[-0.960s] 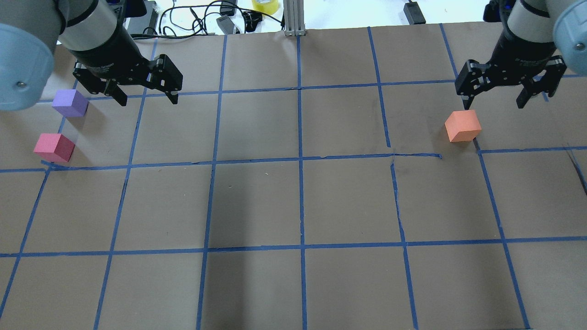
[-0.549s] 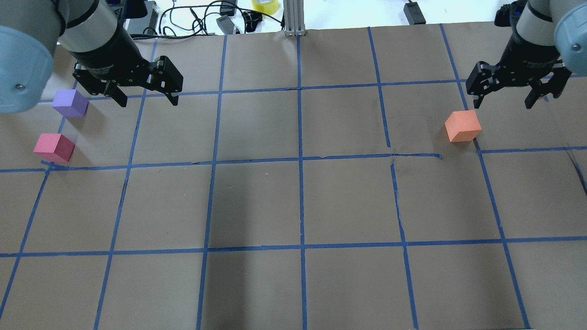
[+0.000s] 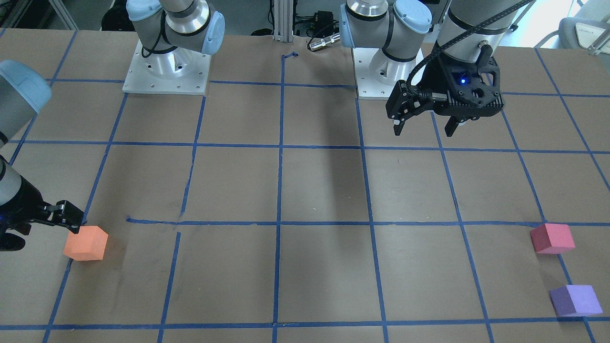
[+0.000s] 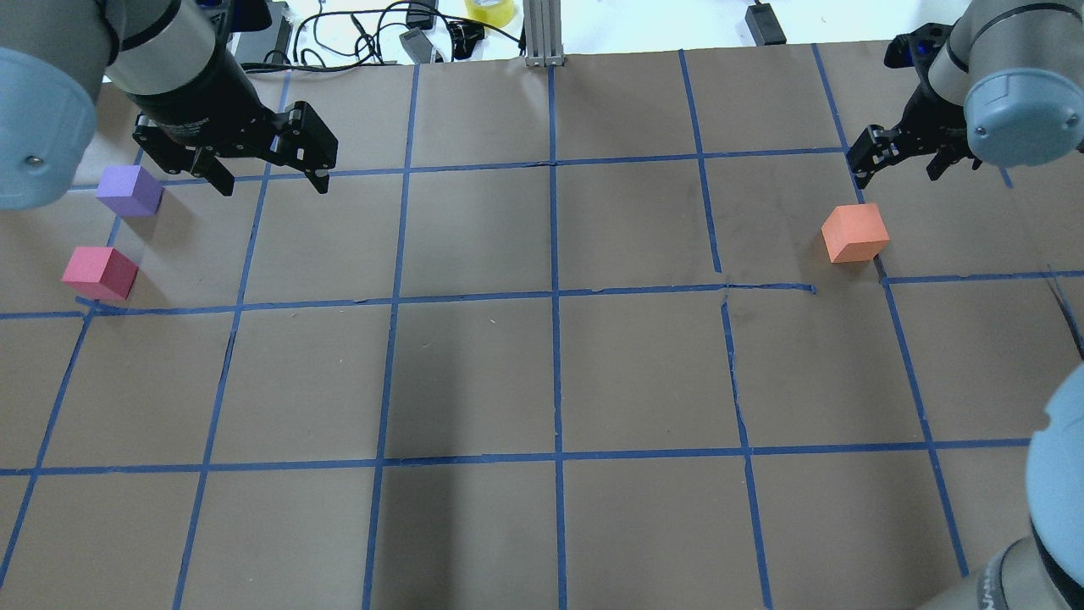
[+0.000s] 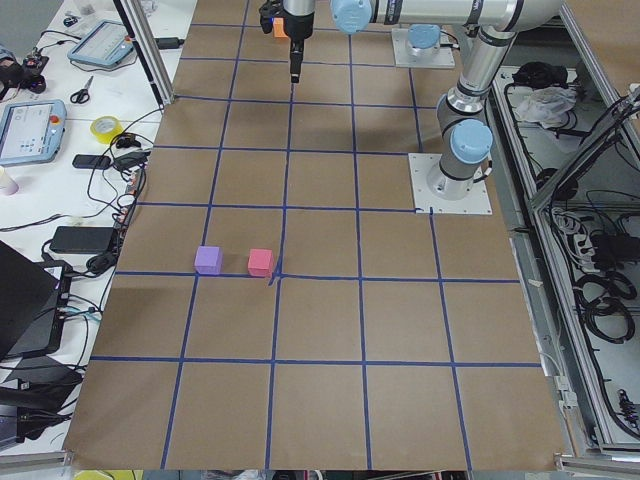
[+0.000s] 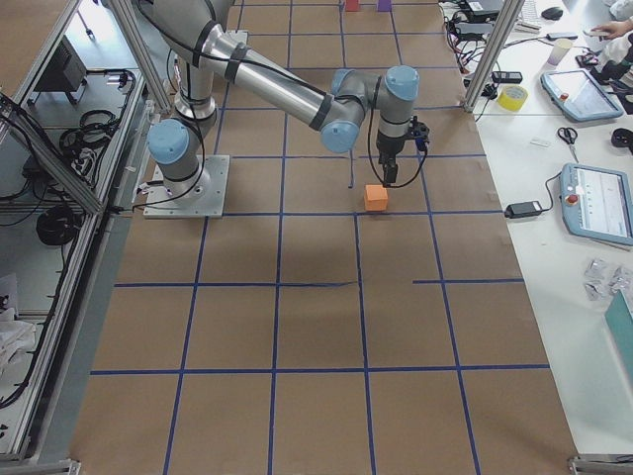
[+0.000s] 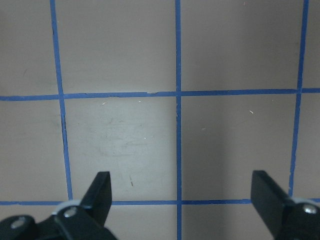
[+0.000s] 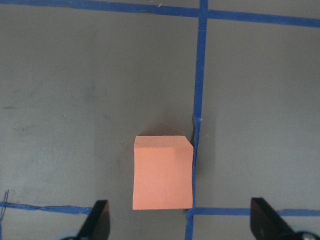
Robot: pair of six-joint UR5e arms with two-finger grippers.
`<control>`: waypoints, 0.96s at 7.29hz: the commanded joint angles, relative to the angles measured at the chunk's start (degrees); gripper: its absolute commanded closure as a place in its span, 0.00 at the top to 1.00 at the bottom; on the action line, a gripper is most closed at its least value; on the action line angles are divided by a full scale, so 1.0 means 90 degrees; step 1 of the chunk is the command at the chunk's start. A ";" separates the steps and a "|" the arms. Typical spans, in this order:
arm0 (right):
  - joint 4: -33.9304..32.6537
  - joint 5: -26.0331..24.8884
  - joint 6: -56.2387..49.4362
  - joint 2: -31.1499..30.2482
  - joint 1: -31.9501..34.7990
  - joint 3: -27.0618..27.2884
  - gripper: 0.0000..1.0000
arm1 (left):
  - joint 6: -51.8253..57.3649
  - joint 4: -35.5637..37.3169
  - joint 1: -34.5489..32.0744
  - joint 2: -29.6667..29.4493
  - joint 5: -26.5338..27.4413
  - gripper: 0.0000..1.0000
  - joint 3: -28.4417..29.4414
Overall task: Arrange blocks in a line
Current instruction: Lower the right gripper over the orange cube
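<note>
The orange block sits on the brown table at the right; it also shows in the front view and the right wrist view. My right gripper is open and empty, just beyond the block; in the wrist view the block lies ahead between the open fingers. The red-pink block and the purple block sit close together at the far left. My left gripper is open and empty, to the right of the purple block, over bare table.
Blue tape lines grid the table. Cables and a yellow tape roll lie past the far edge, beside an aluminium post. The two arm bases stand at the robot's side. My right arm's elbow overhangs the near right corner.
My right gripper has moved farther out and lower, shifting slightly left toward the orange block; its elbow has come into view at the lower right. The left arm and all blocks have not moved.
</note>
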 commanded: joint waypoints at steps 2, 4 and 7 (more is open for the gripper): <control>-0.0130 0.0198 -0.0503 0.0408 -0.0007 0.0000 1.00 | 0.0000 0.0013 0.0000 0.0011 0.0027 1.00 -0.0007; -0.0238 0.0198 -0.0639 0.0750 -0.0017 0.0000 1.00 | 0.0000 0.0023 0.0000 0.0020 0.0037 1.00 -0.0026; -0.0228 0.0188 -0.1080 0.1083 -0.0173 0.0000 1.00 | 0.0000 0.0023 0.0039 0.0030 0.0046 1.00 0.0023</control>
